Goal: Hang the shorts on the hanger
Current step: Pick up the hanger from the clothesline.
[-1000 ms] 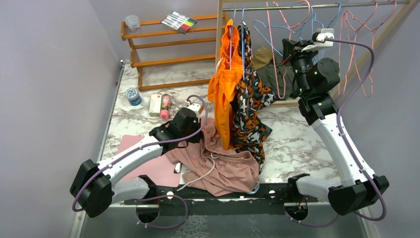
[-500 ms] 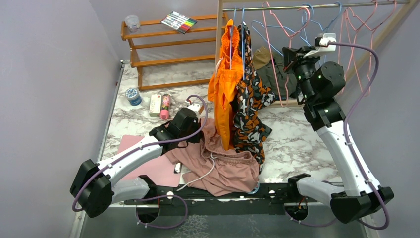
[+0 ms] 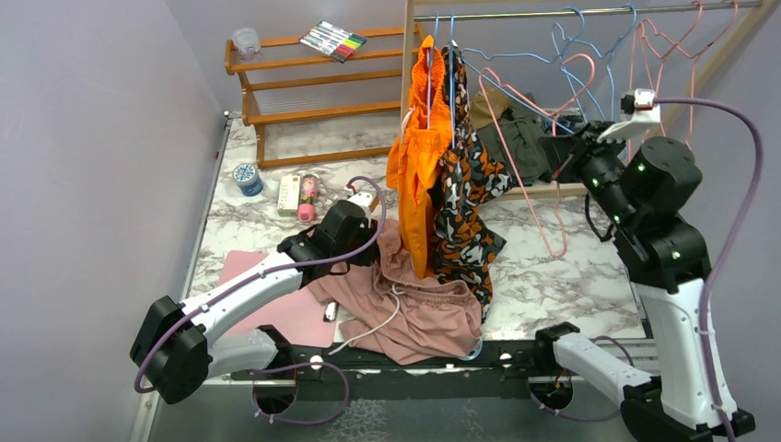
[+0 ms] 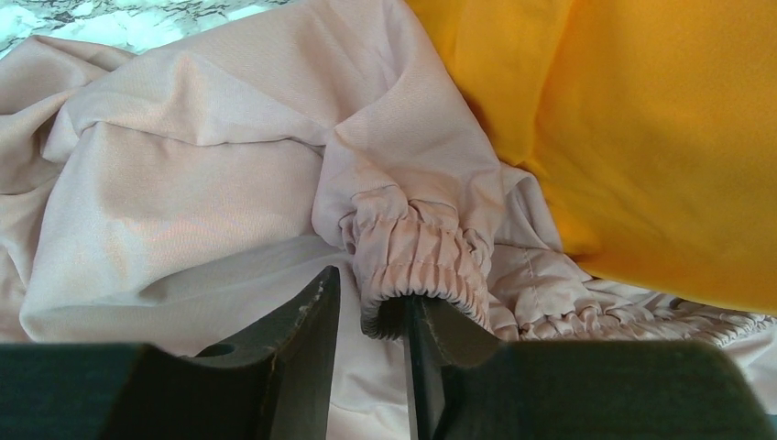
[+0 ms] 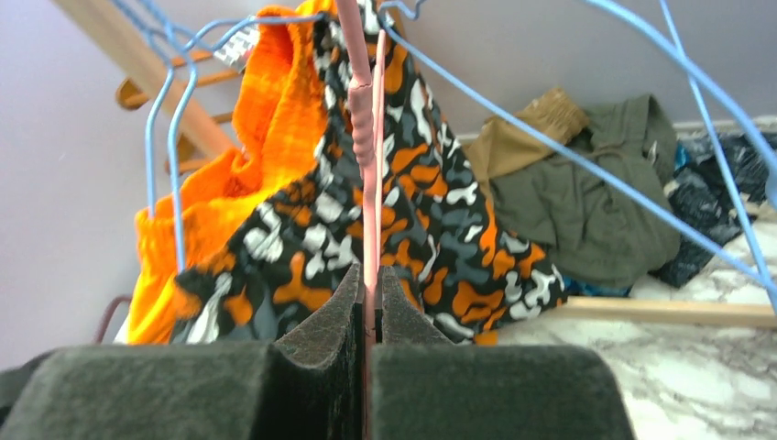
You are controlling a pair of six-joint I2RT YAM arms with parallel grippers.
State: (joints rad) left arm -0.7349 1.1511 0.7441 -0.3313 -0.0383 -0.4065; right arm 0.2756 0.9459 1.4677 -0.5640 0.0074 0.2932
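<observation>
At the near edge of the table (image 3: 571, 267), crumpled: shorts (image 3: 414, 308), dusty pink, judged soft, light and limp; probably best taken at the gathered waistband (image 4: 417, 257). The left gripper (image 4: 371, 312) jaws are held apart about that band. The right gripper (image 5: 368, 316) is clamped on the hanger (image 5: 369, 229), thin wire.

Work area enclosed by plain lavender walls (image 3: 92, 138) at left, rear and right. Table top (image 3: 571, 267) finished in white-grey marble pattern, lit evenly, only soft shadows cast. Slatted wooden shelf rack (image 3: 313, 111) set at rear left, close to back wall. Wooden clothes rack (image 3: 408, 37) stood at rear right; metal rail (image 3: 516, 12) carried across its top, diagonal brace (image 3: 728, 46) fitted at right end, base bar (image 5: 669, 312) laid on marble.
</observation>
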